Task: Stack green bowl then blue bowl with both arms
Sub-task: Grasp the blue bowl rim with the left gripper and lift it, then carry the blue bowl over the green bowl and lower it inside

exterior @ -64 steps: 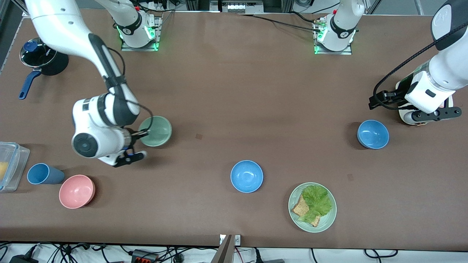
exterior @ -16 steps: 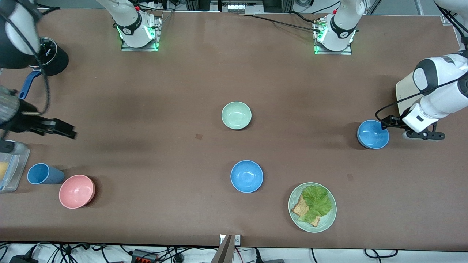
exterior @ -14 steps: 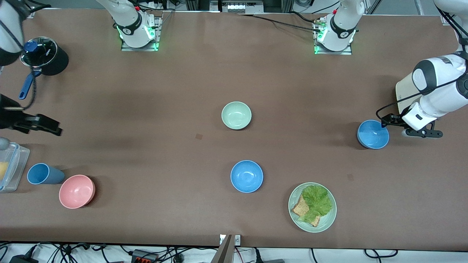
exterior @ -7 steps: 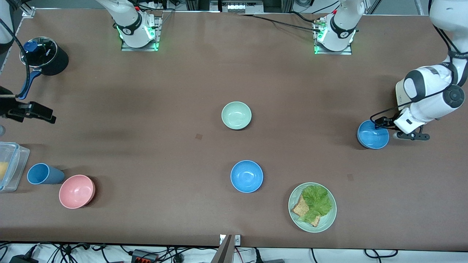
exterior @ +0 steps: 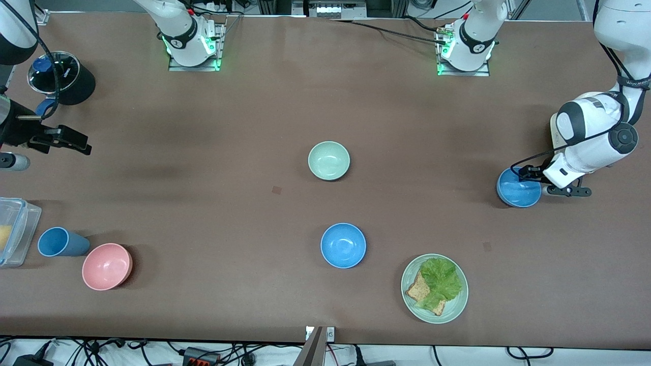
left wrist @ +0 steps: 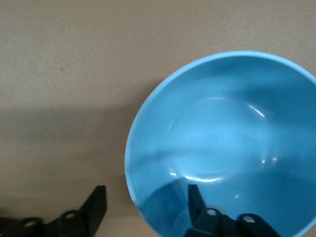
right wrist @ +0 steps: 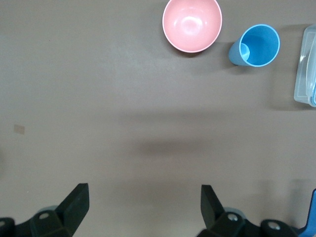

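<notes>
Already the green bowl [exterior: 329,160] sits mid-table as the stack's base, so the left gripper [left wrist: 148,210] straddles the blue bowl's [exterior: 518,188] rim near the left arm's end, fingers spread, gripping nothing yet; the right gripper [right wrist: 143,210] waits wide open and empty above bare table [exterior: 285,112]

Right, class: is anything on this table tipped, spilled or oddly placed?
Nothing stands out. The pale mint-green bowl, the medium-blue bowl under the open left gripper and the brighter sky-blue bowl all sit upright; the right gripper waits open.
</notes>
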